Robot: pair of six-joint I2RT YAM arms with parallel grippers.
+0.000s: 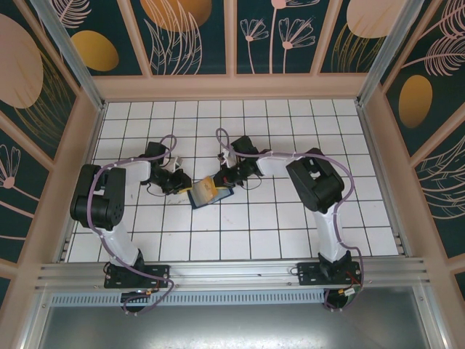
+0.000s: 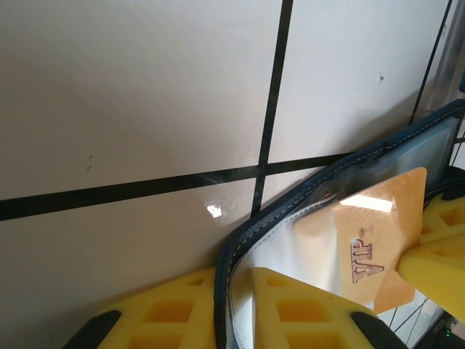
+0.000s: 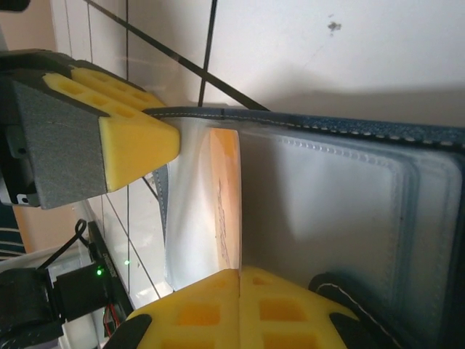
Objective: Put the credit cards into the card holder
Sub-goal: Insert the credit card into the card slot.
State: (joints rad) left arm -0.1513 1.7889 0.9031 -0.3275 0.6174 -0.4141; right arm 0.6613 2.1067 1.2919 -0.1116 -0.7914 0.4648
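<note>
Holding the card holder (image 2: 243, 240) steady is the job of the left gripper (image 2: 232, 314). Its jaws are almost closed and pinch the holder's stitched navy edge, which passes straight between the fingertips. Judge this grip as a brace: it stops the soft case sliding across the bench (image 2: 131, 94) when a card pushes against it.

The right gripper (image 3: 240, 294) is fully closed on one end of the orange credit card (image 3: 225, 182). The card extends ahead of its fingertips and lies partly in the clear pocket (image 3: 327, 189).

Seen from the left gripper, the card lies ahead and to the right, printed face up over the pocket film. Its nearer part appears to sit under that film. Treat the insertion as begun but not complete.

Expect the next move to need a push along the card's own plane. A skewed push could buckle the film or jam a corner at the pocket mouth.
</note>
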